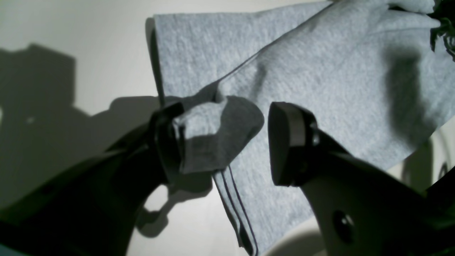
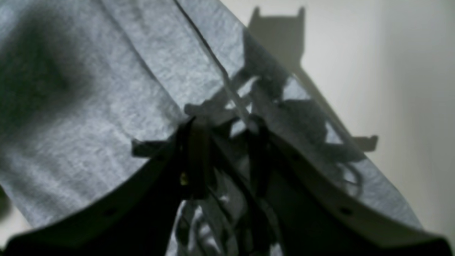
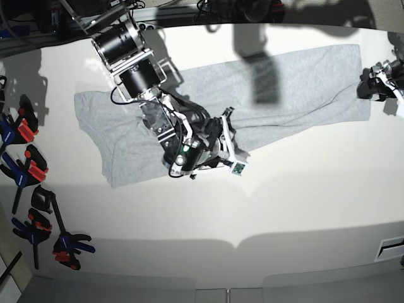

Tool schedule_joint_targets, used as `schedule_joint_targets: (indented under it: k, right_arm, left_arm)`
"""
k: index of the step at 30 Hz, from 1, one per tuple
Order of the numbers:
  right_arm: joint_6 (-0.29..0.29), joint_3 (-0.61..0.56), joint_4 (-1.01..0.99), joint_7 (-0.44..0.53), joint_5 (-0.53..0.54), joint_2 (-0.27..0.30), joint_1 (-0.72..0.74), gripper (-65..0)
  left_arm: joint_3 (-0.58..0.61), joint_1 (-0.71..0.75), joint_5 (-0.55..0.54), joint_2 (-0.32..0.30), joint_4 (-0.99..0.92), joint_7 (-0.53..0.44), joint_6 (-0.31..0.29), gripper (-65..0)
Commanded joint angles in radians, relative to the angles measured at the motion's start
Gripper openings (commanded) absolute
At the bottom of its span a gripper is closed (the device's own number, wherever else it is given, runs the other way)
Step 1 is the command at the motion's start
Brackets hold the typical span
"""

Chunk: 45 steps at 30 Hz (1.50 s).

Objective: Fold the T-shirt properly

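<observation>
Grey shirt (image 3: 284, 88) lies spread on the bench (image 3: 297, 202). Left tool (image 1: 245, 142) gapes at the shirt's hem corner, cloth draped over one finger. Right tool (image 2: 224, 142) presses on the shirt at a fold.

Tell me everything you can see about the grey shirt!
The shirt is light heather-grey and looks like soft cotton knit with stitched hems. It lies spread across the white table, partly folded over itself and wrinkled, one sleeve end pointing toward the table's left side in the base view. No print shows. The left hand sits open at one edge, a bunched bit of cloth resting against one finger. The right hand presses on the cloth along a fold near the middle.
</observation>
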Motion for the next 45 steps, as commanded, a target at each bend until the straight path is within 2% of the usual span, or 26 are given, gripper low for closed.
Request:
schedule_joint_targets:
  k: [1, 9, 12, 16, 20, 23, 28, 33, 36, 45]
  right_arm:
    - [0.003, 0.005, 0.014, 0.018, -0.006, -0.006, 0.033, -49.1]
    - [0.002, 0.005, -0.04, 0.037, -0.022, -0.014, 0.033, -49.8]
    - [0.002, 0.005, -0.039, 0.039, -0.026, -0.029, 0.034, -65.0]
    - [0.002, 0.005, -0.015, 0.037, -0.028, -0.043, 0.038, -65.0]
    - [0.002, 0.005, 0.039, -0.039, -0.027, -0.04, 0.038, -65.0]
    - [0.002, 0.005, 0.067, -0.06, -0.016, -0.03, 0.038, -65.0]
    - [-0.003, 0.005, 0.116, -0.083, -0.015, 0.005, 0.032, -65.0]
    - [-0.005, 0.005, 0.21, -0.155, 0.094, 0.046, 0.016, -65.0]
    - [-0.005, 0.005, 0.293, -0.181, 0.138, 0.071, -0.014, -65.0]
    - [-0.021, 0.005, 0.418, -0.21, 0.141, 0.118, -0.157, -65.0]
  left_arm:
    - [-0.009, -0.006, -0.017, -0.025, 0.01, -0.021, -0.006, -30.4]
    - [-0.009, -0.006, -0.018, -0.025, 0.01, -0.021, -0.006, -30.4]
    - [-0.009, -0.006, -0.017, -0.025, 0.01, -0.021, -0.006, -30.4]
    - [-0.009, -0.006, -0.01, -0.026, 0.01, -0.021, -0.006, -30.4]
    - [-0.009, -0.006, -0.01, -0.026, 0.01, -0.021, -0.006, -30.4]
    - [-0.009, -0.008, -0.01, -0.026, 0.01, -0.021, -0.006, -30.4]
    - [-0.009, -0.008, -0.01, -0.026, 0.01, -0.021, -0.006, -30.9]
    - [-0.009, -0.008, -0.012, -0.026, 0.01, -0.021, -0.006, -35.6]
    - [-0.009, -0.008, -0.013, -0.026, 0.01, -0.021, -0.006, -36.1]
    - [-0.009, -0.008, -0.013, -0.026, 0.01, -0.02, -0.006, -36.1]
